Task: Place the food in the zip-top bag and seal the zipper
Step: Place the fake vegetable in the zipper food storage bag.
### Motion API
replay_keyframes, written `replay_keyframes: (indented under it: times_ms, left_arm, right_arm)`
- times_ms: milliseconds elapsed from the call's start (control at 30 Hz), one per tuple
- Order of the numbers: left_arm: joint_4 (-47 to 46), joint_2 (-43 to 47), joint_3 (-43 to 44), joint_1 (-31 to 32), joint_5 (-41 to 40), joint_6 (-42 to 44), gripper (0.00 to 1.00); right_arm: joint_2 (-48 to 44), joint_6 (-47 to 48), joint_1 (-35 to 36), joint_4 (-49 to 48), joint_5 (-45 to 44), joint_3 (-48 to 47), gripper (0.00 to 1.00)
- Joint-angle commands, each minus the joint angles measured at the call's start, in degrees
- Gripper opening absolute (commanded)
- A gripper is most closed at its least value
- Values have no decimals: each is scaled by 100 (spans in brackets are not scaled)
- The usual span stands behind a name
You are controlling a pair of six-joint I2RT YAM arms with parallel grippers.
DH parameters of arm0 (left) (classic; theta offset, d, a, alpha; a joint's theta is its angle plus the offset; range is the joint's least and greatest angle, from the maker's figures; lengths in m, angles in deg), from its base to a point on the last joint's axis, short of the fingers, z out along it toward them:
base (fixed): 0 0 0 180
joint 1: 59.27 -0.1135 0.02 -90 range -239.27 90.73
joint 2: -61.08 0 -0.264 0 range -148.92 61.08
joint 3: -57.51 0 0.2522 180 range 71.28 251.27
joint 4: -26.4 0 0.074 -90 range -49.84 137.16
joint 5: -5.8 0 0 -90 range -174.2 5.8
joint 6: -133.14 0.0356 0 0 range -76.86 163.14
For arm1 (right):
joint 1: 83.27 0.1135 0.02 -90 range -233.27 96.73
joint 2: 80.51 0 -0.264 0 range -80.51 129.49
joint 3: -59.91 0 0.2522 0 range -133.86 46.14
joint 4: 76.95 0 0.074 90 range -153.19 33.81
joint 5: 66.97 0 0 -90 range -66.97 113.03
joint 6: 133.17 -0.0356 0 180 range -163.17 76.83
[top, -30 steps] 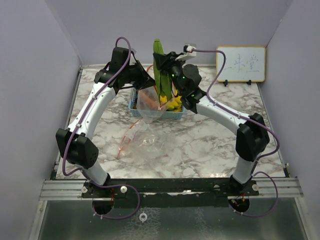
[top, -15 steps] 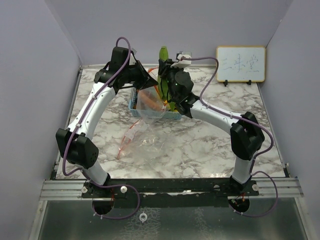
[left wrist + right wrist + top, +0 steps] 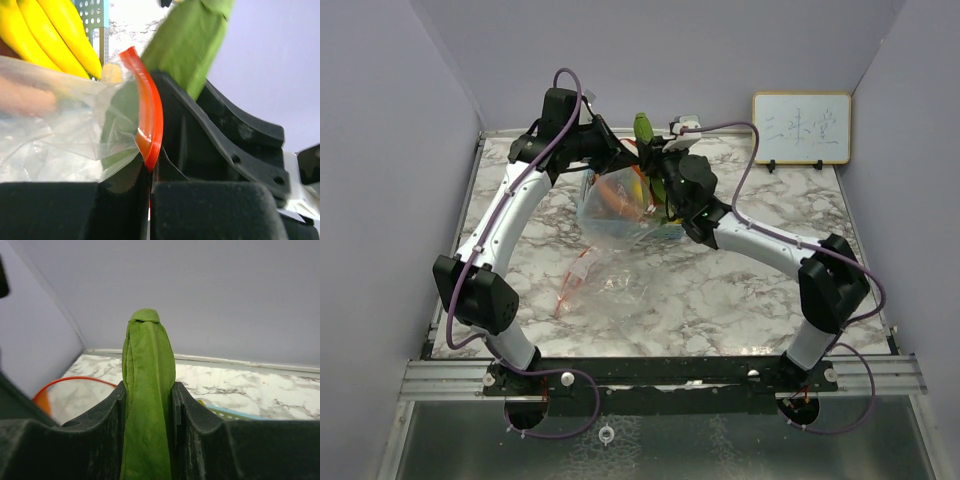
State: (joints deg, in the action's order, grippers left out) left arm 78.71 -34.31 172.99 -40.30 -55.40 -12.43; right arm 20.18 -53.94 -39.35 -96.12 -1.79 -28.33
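My left gripper is shut on the red zipper edge of the clear zip-top bag, holding its mouth up above the table. An orange carrot shows through the bag. My right gripper is shut on the long green leafy vegetable, whose tip stands upright right beside the bag's mouth. In the left wrist view the vegetable rises just behind the zipper, and yellow bananas lie beyond the bag. The red zipper rim curves left of my right gripper.
The blue mesh basket sits behind the lifted bag, mostly covered by it; its perforated wall shows in the left wrist view. The bag's lower end trails on the marble table. A small whiteboard leans on the back wall.
My right gripper has carried the green vegetable lower, up against the bag's mouth. My left gripper has barely moved and still holds the bag's mouth.
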Motion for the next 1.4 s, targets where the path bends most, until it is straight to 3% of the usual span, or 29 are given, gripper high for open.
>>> replay_keyframes:
  times_ms: [0, 333, 500, 700, 900, 1000, 1200, 1367]
  left_arm:
    - [-366, 23, -125, -34, 163, -76, 0]
    - [-474, -5, -160, -36, 197, -76, 0]
    - [-572, 53, -178, -33, 245, -49, 0]
    - [-845, 184, -269, -35, 411, -5, 0]
    - [-996, 279, -517, -19, 516, -94, 0]
    - [-1071, 311, -624, 3, 527, -142, 0]
    - [-1151, 357, -712, 20, 531, -160, 0]
    - [-1189, 377, -761, 12, 552, -160, 0]
  right_arm:
    - [-836, -306, 46, 185, 802, 307, 2]
    - [-1143, -873, -22, 566, 1535, 525, 2]
    - [-1111, -967, -26, 1214, 1841, 296, 2]
    - [-1171, -1155, -99, 1928, 1586, 442, 2]
    - [-803, -1472, -265, 1899, 1086, 113, 3]
    - [-376, -1759, -314, 2210, 1044, -547, 13]
    - [220, -2051, -318, 3422, 1328, -1934, 43]
    - [167, -2072, -405, 4057, 1424, -2031, 48]
